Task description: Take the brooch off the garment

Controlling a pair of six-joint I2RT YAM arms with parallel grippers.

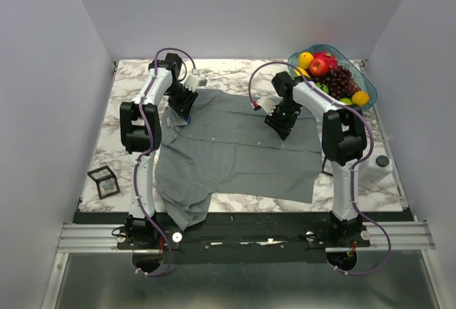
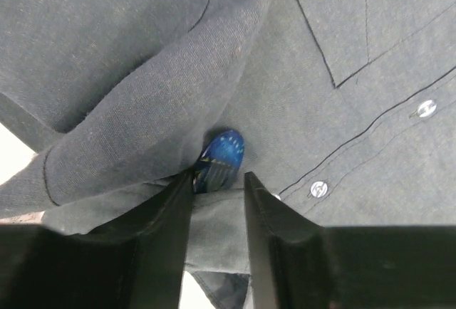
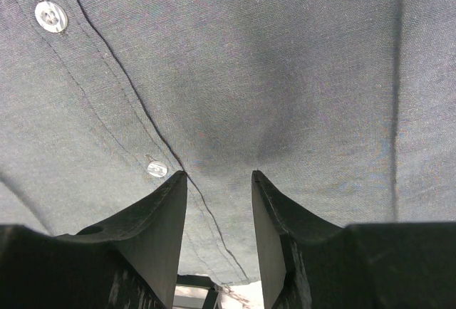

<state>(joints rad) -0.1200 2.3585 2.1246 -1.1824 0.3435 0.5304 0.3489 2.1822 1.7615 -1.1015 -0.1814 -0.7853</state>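
Left gripper [image 2: 219, 181] open, blue brooch [image 2: 222, 154] at its tips; closing could nip the fold of grey shirt [image 2: 142, 110] alongside instead

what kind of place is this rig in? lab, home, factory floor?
Looks like an enclosed lab test cell, not a home: plain white walls box in a marble-patterned table, an aluminium rail runs along its near edge, and the shirt and fruit bowl read as props.
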